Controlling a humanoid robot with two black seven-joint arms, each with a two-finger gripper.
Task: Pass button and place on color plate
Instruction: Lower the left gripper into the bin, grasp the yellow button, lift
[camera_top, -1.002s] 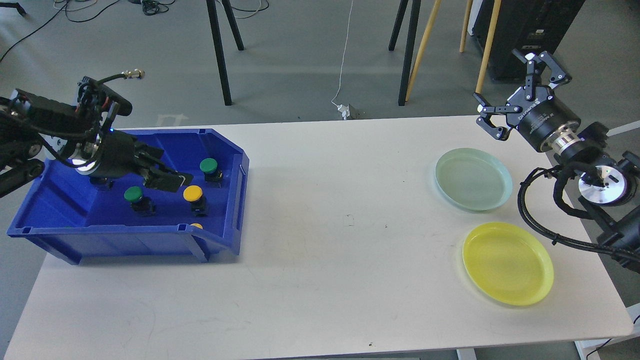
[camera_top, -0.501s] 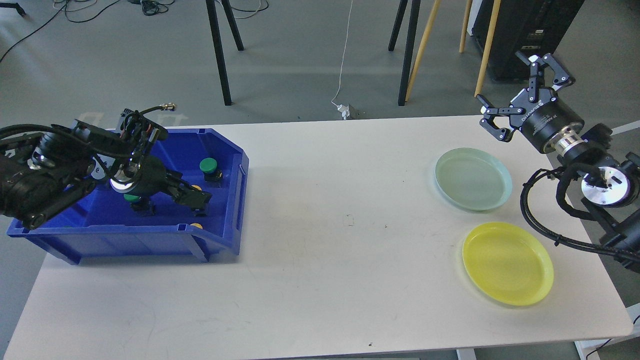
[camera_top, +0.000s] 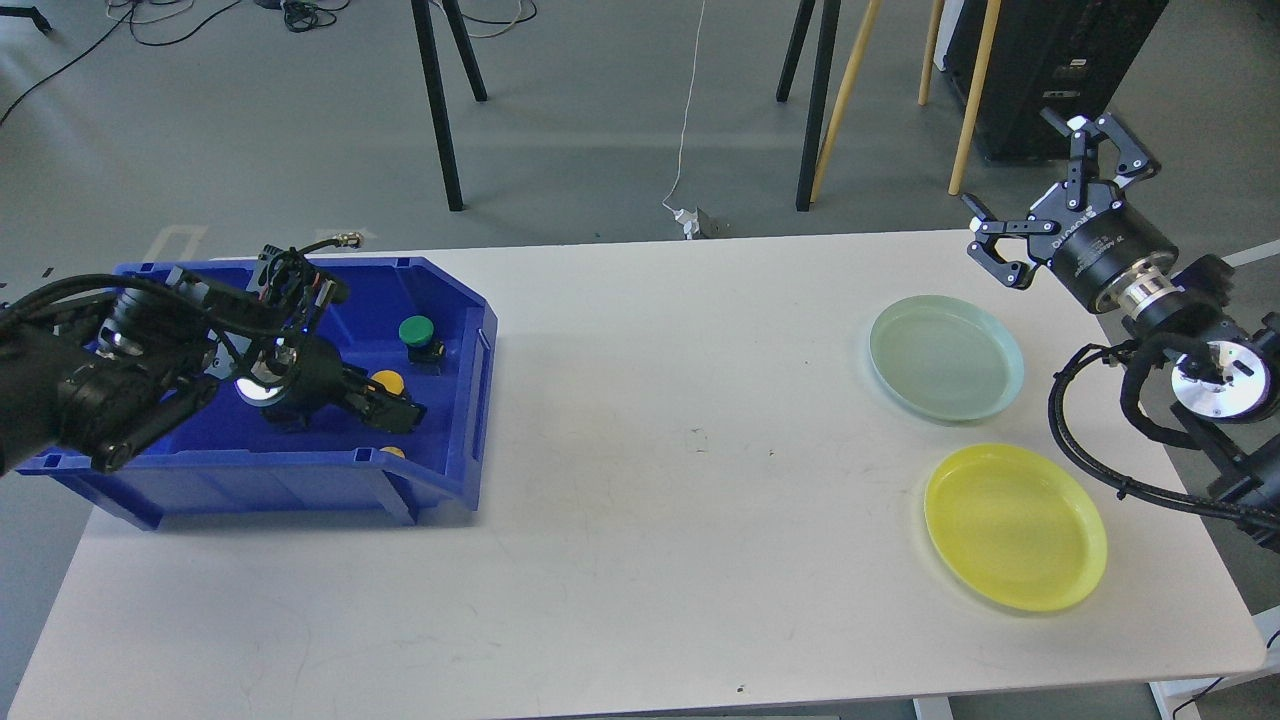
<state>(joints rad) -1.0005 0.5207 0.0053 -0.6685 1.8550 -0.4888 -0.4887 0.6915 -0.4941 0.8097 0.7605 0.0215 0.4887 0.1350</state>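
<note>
My left gripper has dropped deeper into the bin, now reaching the yellow button; I cannot tell its opening. My right gripper is waiting wide open, far right.

Left gripper dark against the blue bin, its fingers not told apart; yellow button partly covered by it; second yellow button mostly hidden behind the bin's front wall; right arm cut off by the right edge
</note>
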